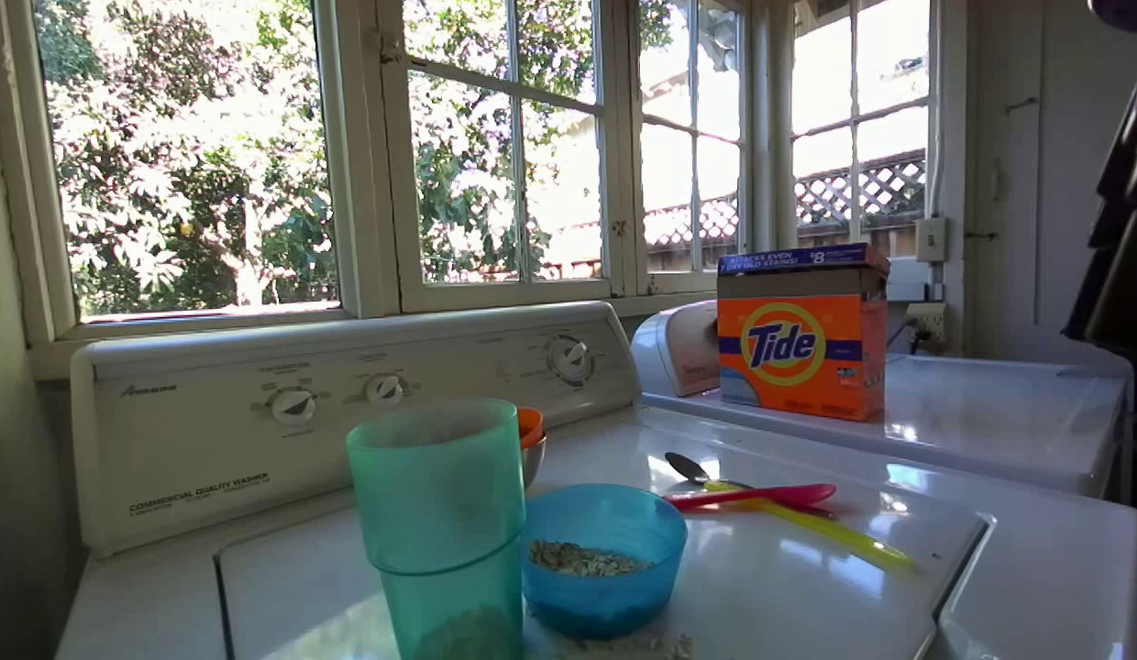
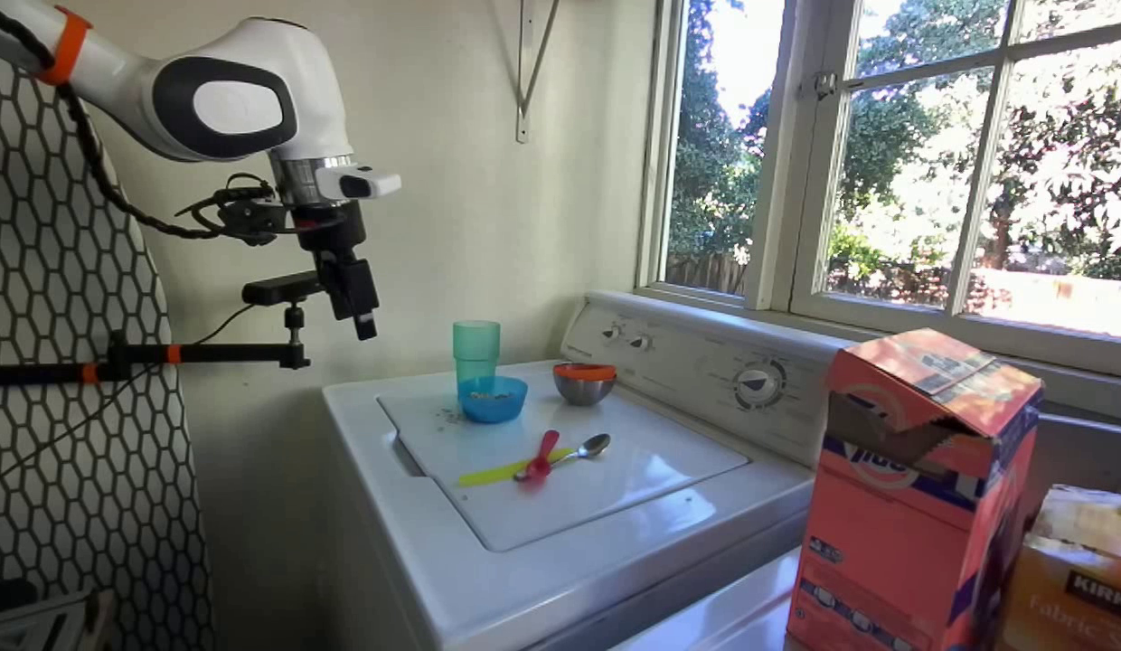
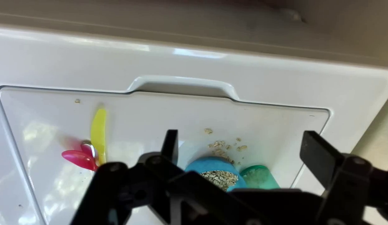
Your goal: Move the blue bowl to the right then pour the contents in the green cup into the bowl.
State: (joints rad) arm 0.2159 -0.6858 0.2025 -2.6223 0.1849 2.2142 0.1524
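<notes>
Wrist view: the hand (image 3: 241,140) shows along the bottom edge, its fingers spread wide; its dark body covers part of the blue bowl (image 3: 206,164) and part of the green cup (image 3: 262,178), both low and right of centre. Loose flakes (image 3: 217,143) lie on the surface (image 3: 150,125) just above the bowl in the frame; more lie inside it, their depth out of sight. At left, a pink spoon (image 3: 79,158) and a yellow piece of cutlery (image 3: 99,132) pass out of sight behind the hand; what kind the yellow one is, I cannot tell.

In an exterior view the cup (image 1: 440,513) stands upright, left of centre, its base cut off by the bottom edge; something pale shows dimly through its wall. It covers the bowl's left edge and most of an orange bowl (image 1: 532,422). A dark shape (image 1: 1109,238) at the right edge is cut off and too dim to name.

In an exterior view the arm (image 2: 244,99) at upper left is cut off by the left edge, and the hand is edge-on, its spread unreadable. Near the centre the bowl hides the cup's base; whether the two touch, I cannot tell. At lower right, a box marked Tide (image 2: 895,524) runs off the bottom edge.
</notes>
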